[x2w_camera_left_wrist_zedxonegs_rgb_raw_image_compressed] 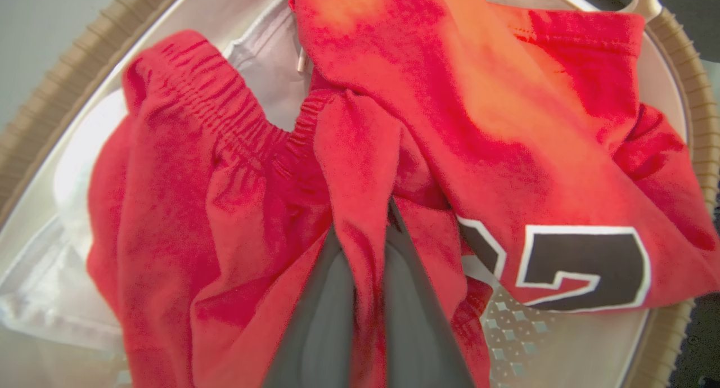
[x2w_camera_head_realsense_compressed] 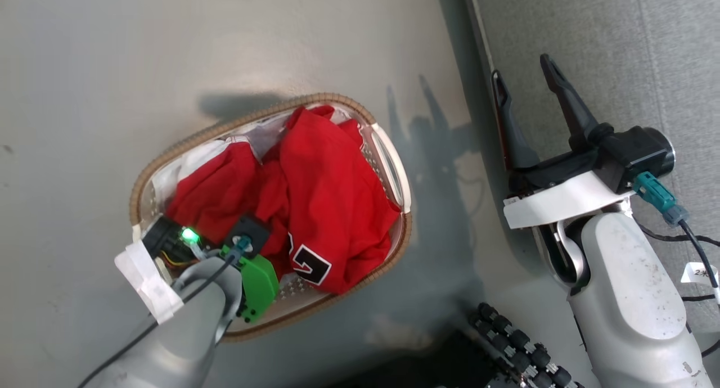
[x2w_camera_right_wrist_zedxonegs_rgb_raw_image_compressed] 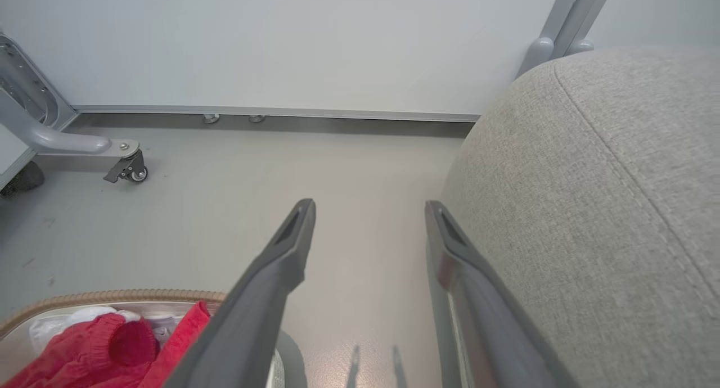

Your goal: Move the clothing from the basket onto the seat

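The basket [x2w_camera_head_realsense_compressed: 236,121] stands on the floor, holding the bright red clothing [x2w_camera_head_realsense_compressed: 332,191]. One garment bears a black, white-edged numeral [x2w_camera_left_wrist_zedxonegs_rgb_raw_image_compressed: 585,264]; the other has an elastic waistband [x2w_camera_left_wrist_zedxonegs_rgb_raw_image_compressed: 225,112]. My left forearm [x2w_camera_head_realsense_compressed: 191,320] reaches down into the basket's near end. In the left wrist view my left gripper [x2w_camera_left_wrist_zedxonegs_rgb_raw_image_compressed: 365,225] is shut on a fold of red clothing that runs between its fingers [x2w_camera_left_wrist_zedxonegs_rgb_raw_image_compressed: 320,320]. Farther right, my right gripper [x2w_camera_head_realsense_compressed: 523,67] hangs open and holds nothing, beside the edge of the grey seat [x2w_camera_head_realsense_compressed: 619,50]. The right wrist view has its fingers [x2w_camera_right_wrist_zedxonegs_rgb_raw_image_compressed: 292,236] spread, the seat [x2w_camera_right_wrist_zedxonegs_rgb_raw_image_compressed: 590,208] to their right.
A white liner sheet [x2w_camera_left_wrist_zedxonegs_rgb_raw_image_compressed: 62,298] lies under the garments. A grey frame on a castor [x2w_camera_right_wrist_zedxonegs_rgb_raw_image_compressed: 126,171] stands by the far wall. My base's black rollers [x2w_camera_head_realsense_compressed: 517,343] are near the basket's lower right. Bare grey floor [x2w_camera_head_realsense_compressed: 112,67] surrounds the basket.
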